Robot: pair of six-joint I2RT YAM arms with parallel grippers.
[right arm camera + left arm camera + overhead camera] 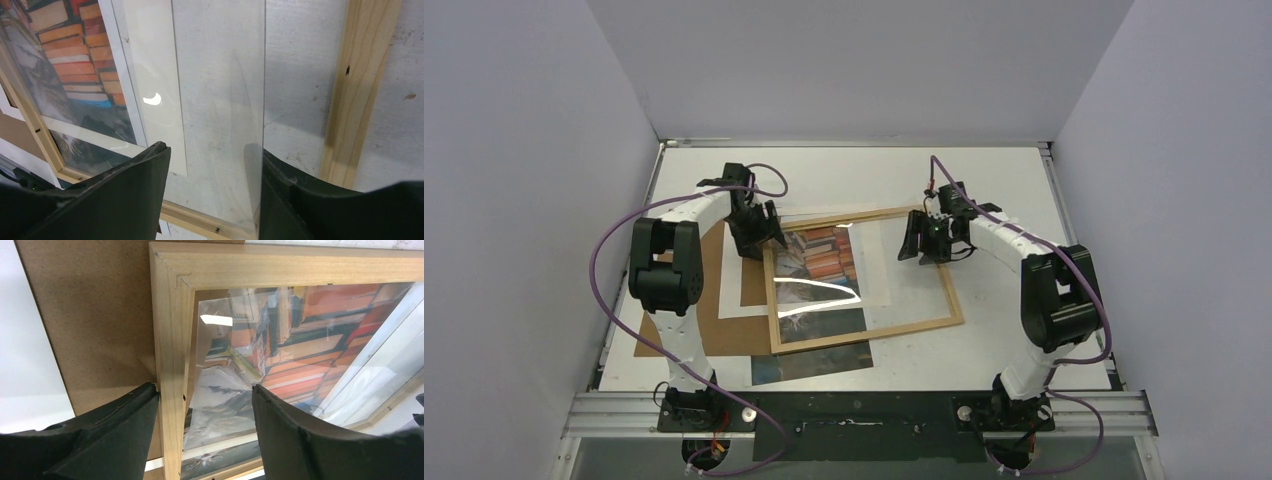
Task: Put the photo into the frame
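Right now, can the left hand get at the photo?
Probably not from there. The left hand straddles a rail of the frame, and the frame and a clear pane lie over the photo below it. Only the photo's near end sticks out uncovered.

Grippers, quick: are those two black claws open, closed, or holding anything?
Left gripper: open, straddling a side rail of the thin light-wood picture frame, not clamped.
Right gripper: open, holding nothing, above the clear flat pane.
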